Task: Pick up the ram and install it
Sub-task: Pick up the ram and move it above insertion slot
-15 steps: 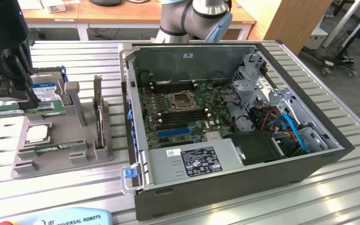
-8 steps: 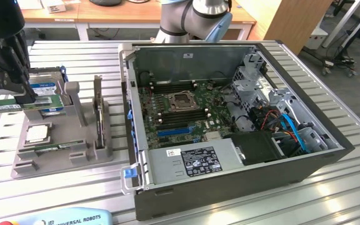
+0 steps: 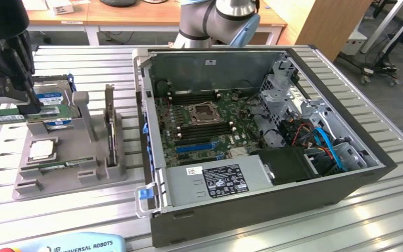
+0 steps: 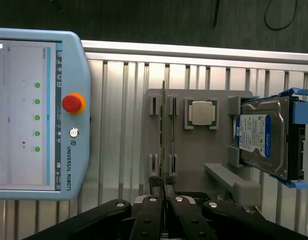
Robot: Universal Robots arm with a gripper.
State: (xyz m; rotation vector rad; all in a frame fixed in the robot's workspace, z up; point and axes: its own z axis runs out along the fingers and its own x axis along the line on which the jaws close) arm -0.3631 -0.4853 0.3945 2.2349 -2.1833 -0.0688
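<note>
You have open air above the case (image 3: 257, 215), which lies with its open side up. The board (image 3: 201, 118) in its middle is clear from straight above. Mind the walls all round it, the drive cage (image 3: 289, 89) and cables (image 3: 324, 144) at the exterior view's right, and the power supply (image 3: 215, 181) along the near wall. The arm base (image 3: 215, 21) stands behind the case at top centre. At the exterior view's left, the fixture (image 3: 61, 184) carries an upright plate (image 3: 109, 126) and a hard drive (image 3: 51, 100), both near your gripper (image 4: 164, 187), closed on the ram (image 4: 163, 100). The pendant (image 3: 69, 244) takes the lower left. The table (image 3: 390, 210) is bare at lower right.
</note>
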